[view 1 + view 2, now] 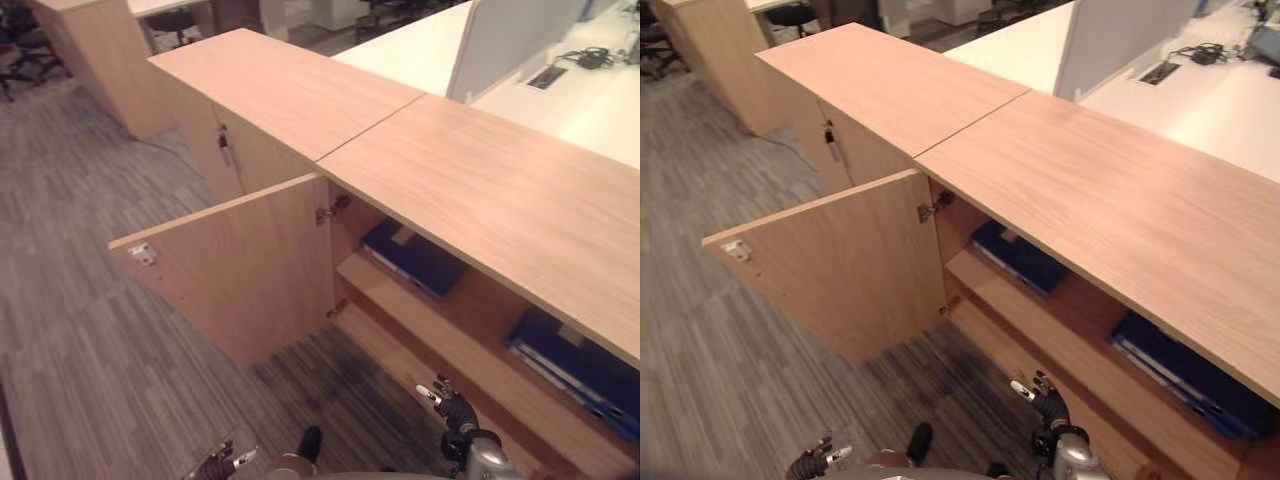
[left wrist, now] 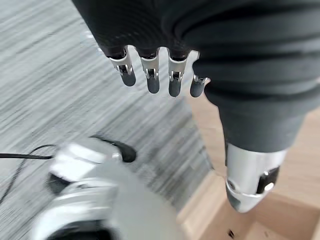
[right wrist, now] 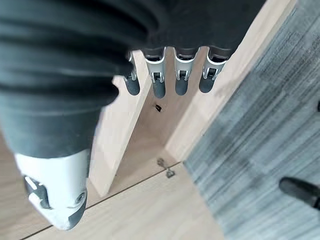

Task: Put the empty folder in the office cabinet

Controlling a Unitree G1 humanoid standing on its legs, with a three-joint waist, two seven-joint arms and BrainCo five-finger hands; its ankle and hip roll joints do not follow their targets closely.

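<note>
Both hands hang empty, fingers relaxed: left hand (image 1: 225,461), right hand (image 1: 452,408); blue folders (image 1: 415,257) lie on the cabinet (image 1: 470,180) shelf (probably light, stiff, slippery; I'd grip the spine edge).

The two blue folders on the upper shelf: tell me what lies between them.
Only bare shelf board separates the nearer-to-hinge folder from the other folder, as the left eye view shows.
</note>
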